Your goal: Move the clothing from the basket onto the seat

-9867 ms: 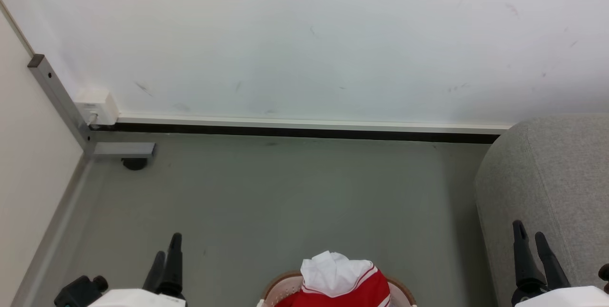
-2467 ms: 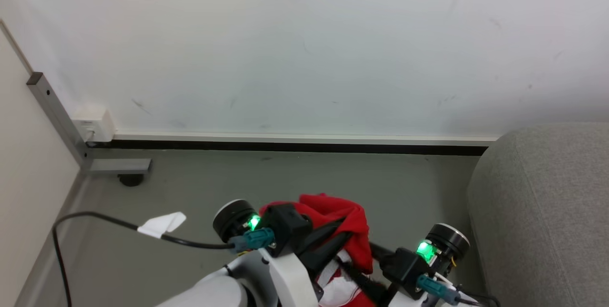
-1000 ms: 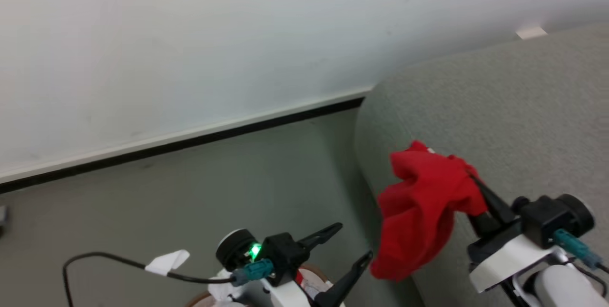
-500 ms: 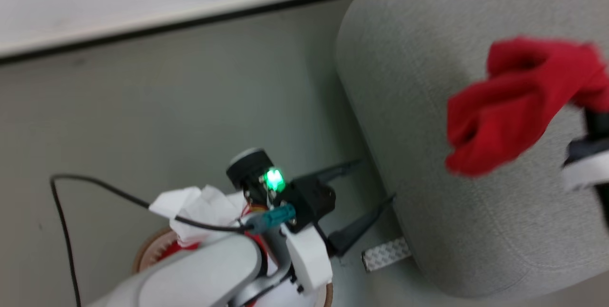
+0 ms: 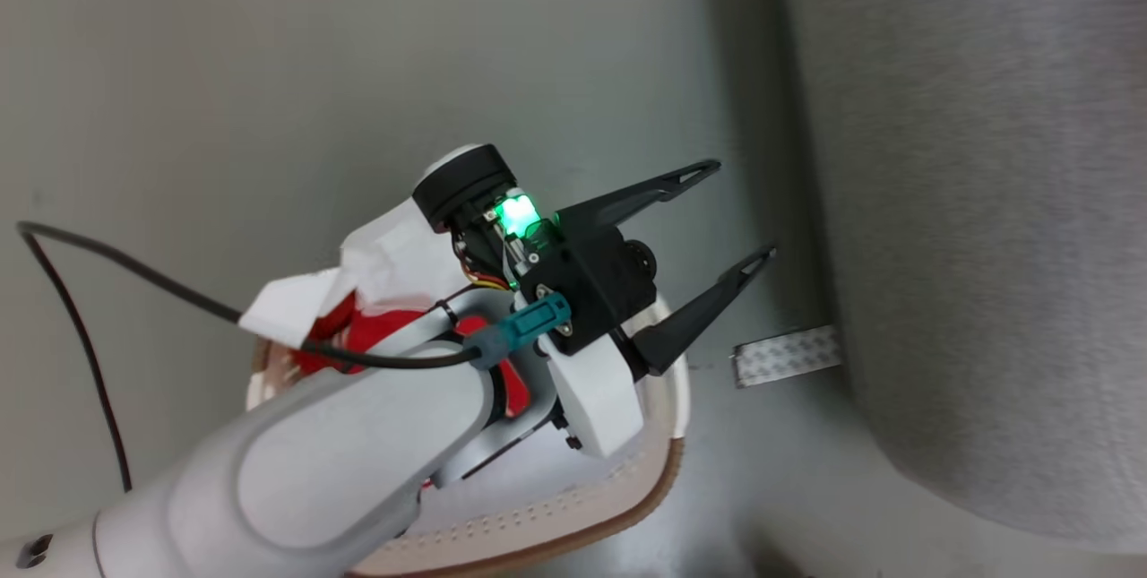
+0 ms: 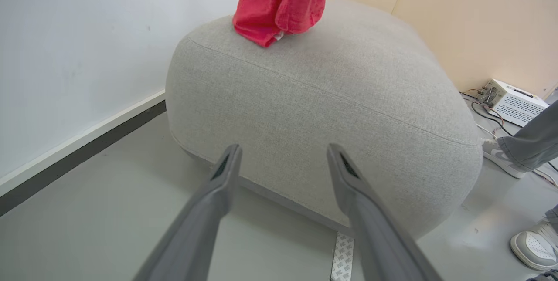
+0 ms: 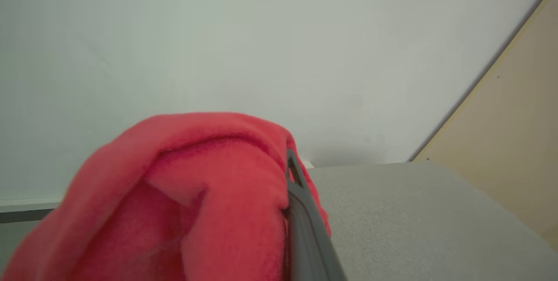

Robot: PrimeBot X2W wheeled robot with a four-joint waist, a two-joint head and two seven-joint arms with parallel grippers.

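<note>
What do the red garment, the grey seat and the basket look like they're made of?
The red garment: probably a soft matte fleece or knit; fuzzy surface, loose bunched folds.
The seat: woven upholstery fabric, matte light grey, with fine weave grain and a stitched seam.
The basket: apparently smooth white plastic with rows of small holes; brown rim, material unclear.

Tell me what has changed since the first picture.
The right gripper has taken a red garment out of the basket and carried it rightward over the seat, shut on it. The left gripper has come down from its rest place and now stands open and empty, its fingers reaching past the basket. Unchanged: the hooded garment still lies in the basket.
</note>
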